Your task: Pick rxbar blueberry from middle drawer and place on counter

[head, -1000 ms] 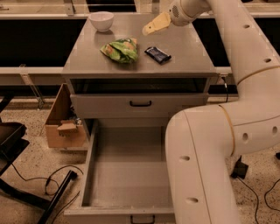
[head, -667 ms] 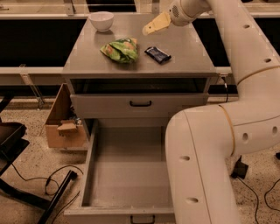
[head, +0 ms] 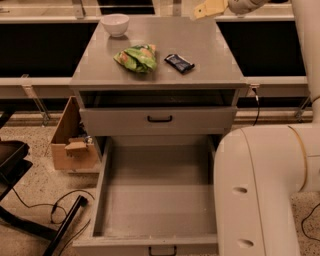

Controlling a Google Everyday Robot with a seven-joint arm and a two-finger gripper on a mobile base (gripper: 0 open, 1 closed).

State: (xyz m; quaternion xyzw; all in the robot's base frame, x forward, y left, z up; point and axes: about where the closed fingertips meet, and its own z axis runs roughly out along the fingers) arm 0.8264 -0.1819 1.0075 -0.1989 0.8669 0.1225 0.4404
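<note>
Since a second ago the pale yellow claw [head: 210, 8] has gone up and to the right, away from the table's middle. It hangs over the back right corner, cut off by the top edge, and whether it is open or closed cannot be told. The bulky white robot arm [head: 260, 190] fills the lower right and hides the right wall of the wide, deep grey middle drawer [head: 155, 200]. That drawer is pulled out and shows only its plain floor. The flat matte grey table [head: 210, 55] topping the cabinet carries three things. Under it sits the shallower grey drawer front [head: 120, 121], with a dark gap above. A brown cardboard box [head: 65, 135] stands on the floor at left, its contents too murky to name. The crumpled green chip bag [head: 136, 58] lies mid-table. The round white bowl [head: 115, 24] is at the back left, its inside unseen. The small dark blue-black rxbar blueberry [head: 179, 63] lies flat near the bag's right side, apart from it. Its long axis runs diagonally from back left to front right.
</note>
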